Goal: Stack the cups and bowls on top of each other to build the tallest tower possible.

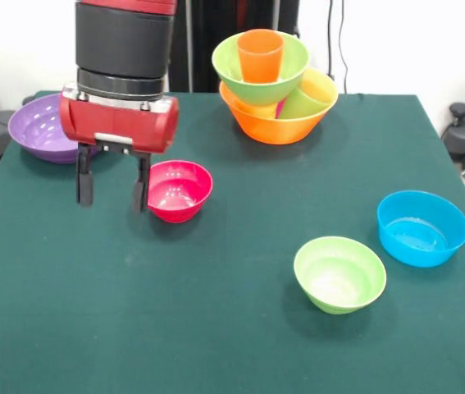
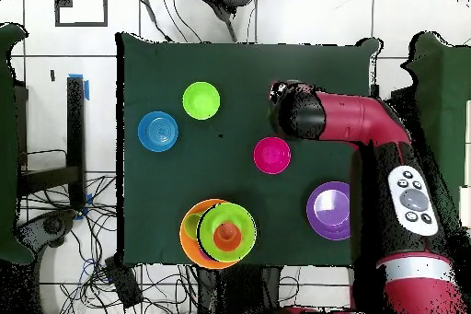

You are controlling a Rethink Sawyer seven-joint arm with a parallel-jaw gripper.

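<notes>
My gripper (image 1: pixel 111 189) is open and empty. It hangs well above the table, right beside the small pink-red bowl (image 1: pixel 180 190), on its left in the front view. From overhead the arm's head (image 2: pixel 292 112) covers the fingers, just off the pink-red bowl (image 2: pixel 272 155). The tower (image 1: pixel 273 82) stands at the far side: the large orange bowl (image 1: pixel 275 127) holds tilted yellow (image 1: pixel 321 85), light green (image 1: pixel 302 104) and magenta tumblers. The large light-green bowl (image 1: pixel 285 70) rests on them with the orange-red cup (image 1: pixel 260 54) upright inside. The tower also shows in the overhead view (image 2: pixel 219 233).
The wide purple bowl (image 1: pixel 43 127) sits at the far left, behind my gripper. The small light-green bowl (image 1: pixel 339 273) and the blue bowl (image 1: pixel 422 227) sit at the near right. Cables lie beyond the table's right edge.
</notes>
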